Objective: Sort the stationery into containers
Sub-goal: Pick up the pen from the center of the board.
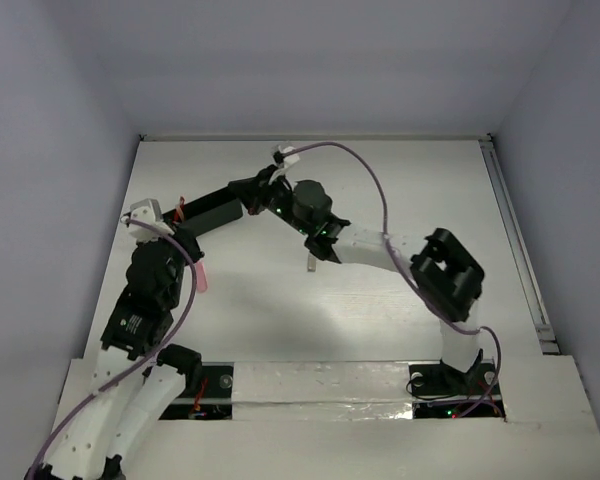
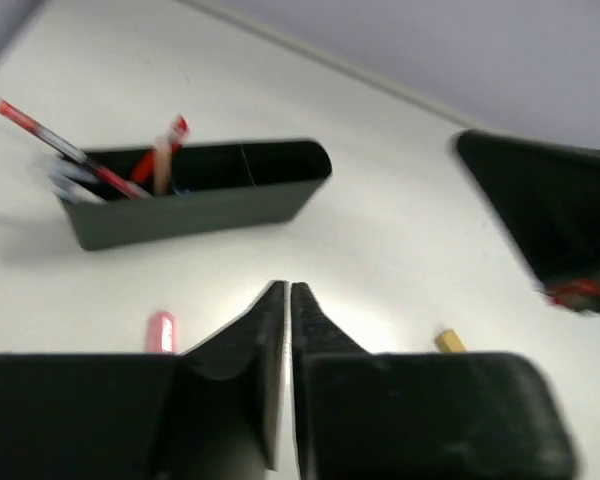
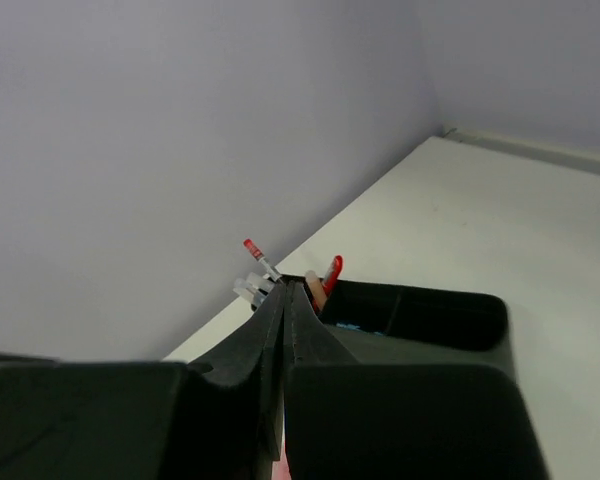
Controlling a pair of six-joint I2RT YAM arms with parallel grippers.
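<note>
Left claw (image 2: 288,292) pressed together, nothing pinched, over bench (image 2: 400,230). Black box (image 2: 205,200) at 11 o'clock from it, red pen (image 2: 50,136) leaning out of left end. Pink capsule (image 2: 161,331) loose on bench at 8 o'clock, beige block (image 2: 450,341) at 4 o'clock. Right claw (image 3: 285,288) pressed together, empty; box just beyond, at 3 o'clock.

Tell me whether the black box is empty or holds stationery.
Not empty: red pens stick out of one end of the black box; the other end looks bare.
</note>
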